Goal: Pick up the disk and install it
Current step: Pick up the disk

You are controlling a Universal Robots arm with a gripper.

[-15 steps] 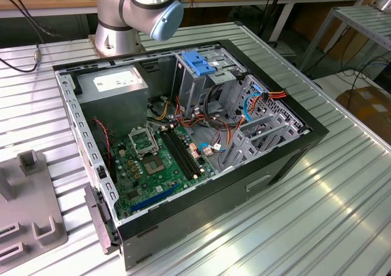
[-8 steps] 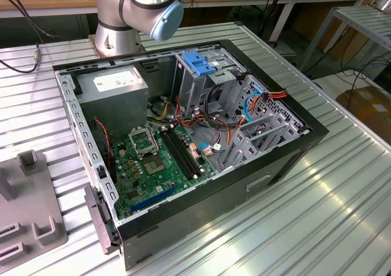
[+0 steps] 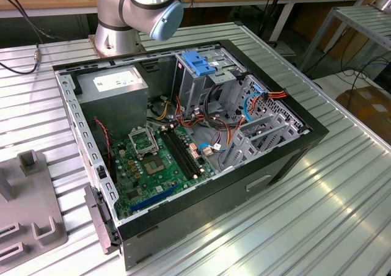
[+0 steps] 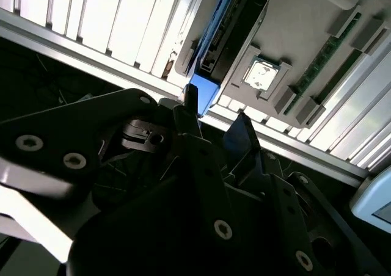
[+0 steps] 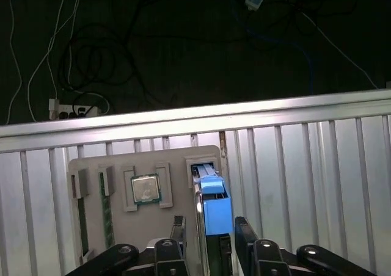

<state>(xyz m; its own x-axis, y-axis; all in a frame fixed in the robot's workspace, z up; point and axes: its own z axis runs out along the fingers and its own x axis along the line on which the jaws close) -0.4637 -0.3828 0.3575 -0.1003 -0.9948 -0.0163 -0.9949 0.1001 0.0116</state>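
First, exterior view. Open computer case lies on a ribbed metal table, mid-frame. Contents:
- green motherboard toward 7 o'clock
- grey power supply at 10 o'clock, with a white sticker whose print is too small to read
- drive cage at 12 o'clock, topped by a blue latch
- red, orange and blue cables toward 2 o'clock

Arm stands beyond the case at 11 o'clock. Grey parts tray sits at 8 o'clock, apart from the case.

First wrist view. Parts tray rests on the table slats. It holds a square processor chip and a green memory stick on edge in a slot. The disk stands on edge in its own slot beside the chip, blue carrier frame toward the camera. No writing legible. Gripper is released: fingers spread, one each side of the disk, with a gap showing on its silver side.

Second wrist view. Disk still in the tray slot, dark edge up, chip just beside it, memory stick further along. Gripper straddles the disk's blue end without clamping it.
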